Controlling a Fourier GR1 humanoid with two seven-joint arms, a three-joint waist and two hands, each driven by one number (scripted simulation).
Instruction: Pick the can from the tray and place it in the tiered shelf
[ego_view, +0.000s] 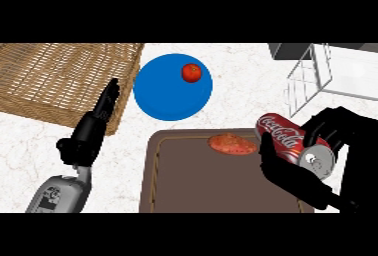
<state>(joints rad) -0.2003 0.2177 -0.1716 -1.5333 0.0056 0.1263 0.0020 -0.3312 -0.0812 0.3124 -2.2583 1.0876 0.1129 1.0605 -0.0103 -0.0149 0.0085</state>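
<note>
brown tray (177, 175) low centre, wire tiered shelf (314, 75) top right. right hand (325, 150) curled round the can (291, 142), tilted at the tray's right edge. left hand (100, 117) straight-fingered, resting. step: lift and carry. next: up-right into the shelf.

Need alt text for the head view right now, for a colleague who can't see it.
The right hand is curled round a red soda can over the brown tray's right edge, below the white wire tiered shelf. The left hand rests open beside a woven wicker basket.
</note>
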